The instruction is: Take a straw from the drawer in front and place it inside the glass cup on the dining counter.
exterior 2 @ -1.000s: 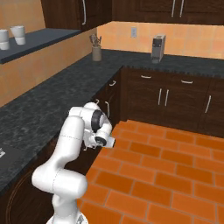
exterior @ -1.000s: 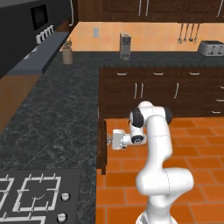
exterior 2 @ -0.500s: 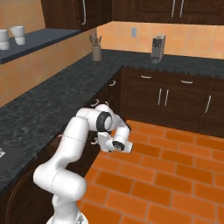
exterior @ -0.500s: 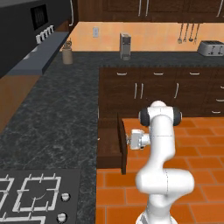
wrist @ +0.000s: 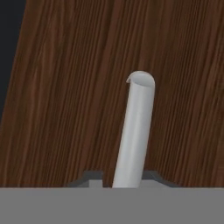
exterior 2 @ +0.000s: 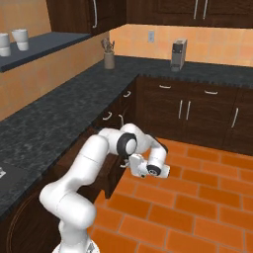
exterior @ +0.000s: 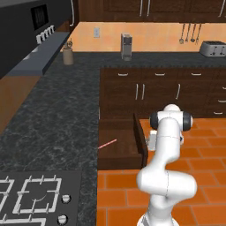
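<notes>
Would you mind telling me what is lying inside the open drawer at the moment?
One straw with red and white stripes lies slanted on the drawer floor. The part still under the black counter is hidden, so anything there cannot be seen.

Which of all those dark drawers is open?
The drawer beside the robot's arm, under the black worktop; it stands pulled out, straw inside. The others sit flush.
</notes>
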You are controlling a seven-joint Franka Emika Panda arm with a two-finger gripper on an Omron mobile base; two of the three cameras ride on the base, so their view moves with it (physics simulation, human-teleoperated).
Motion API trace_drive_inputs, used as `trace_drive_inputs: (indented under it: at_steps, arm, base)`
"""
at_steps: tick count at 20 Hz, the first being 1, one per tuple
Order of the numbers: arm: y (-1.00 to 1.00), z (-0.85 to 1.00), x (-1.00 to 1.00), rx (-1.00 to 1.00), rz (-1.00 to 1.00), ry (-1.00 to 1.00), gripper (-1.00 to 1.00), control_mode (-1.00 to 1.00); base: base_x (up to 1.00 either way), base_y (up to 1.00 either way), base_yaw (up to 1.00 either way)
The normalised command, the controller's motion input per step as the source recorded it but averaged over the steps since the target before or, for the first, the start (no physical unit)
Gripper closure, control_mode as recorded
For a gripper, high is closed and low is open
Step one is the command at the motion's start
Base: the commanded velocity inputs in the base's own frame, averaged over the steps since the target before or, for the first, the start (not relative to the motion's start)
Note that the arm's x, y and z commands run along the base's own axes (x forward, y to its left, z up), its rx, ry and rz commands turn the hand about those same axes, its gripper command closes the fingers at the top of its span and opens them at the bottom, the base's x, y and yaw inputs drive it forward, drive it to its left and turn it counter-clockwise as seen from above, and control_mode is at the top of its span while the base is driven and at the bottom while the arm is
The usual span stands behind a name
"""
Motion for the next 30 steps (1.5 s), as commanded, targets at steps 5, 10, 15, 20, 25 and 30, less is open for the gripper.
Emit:
trace_drive_inputs:
  at_steps: [5, 10, 15, 20, 25, 30]
  arm:
    - [-0.56, 0.36, -0.28, 0.0, 0.0, -0.05, -1.0, -1.0]
    - [-0.4, 0.99, -0.52, -0.06, 0.0, -0.11, -1.0, -1.0]
    - [-0.03, 0.84, -0.45, -0.44, -0.07, -0.16, -1.0, -1.0]
    - [-0.07, 0.6, -0.36, -0.6, -0.17, -0.09, -1.0, -1.0]
    - [-0.05, 0.93, -0.5, -0.45, -0.15, -0.06, -1.0, -1.0]
    - [0.12, 1.0, -0.4, -0.25, -0.08, 0.0, -1.0, -1.0]
  base:
    - [0.0, 0.0, 0.0]
    - [0.0, 0.0, 0.0]
    - [0.0, 0.0, 0.0]
    - [0.0, 0.0, 0.0]
    - [0.0, 0.0, 0.0]
    - [0.0, 0.0, 0.0]
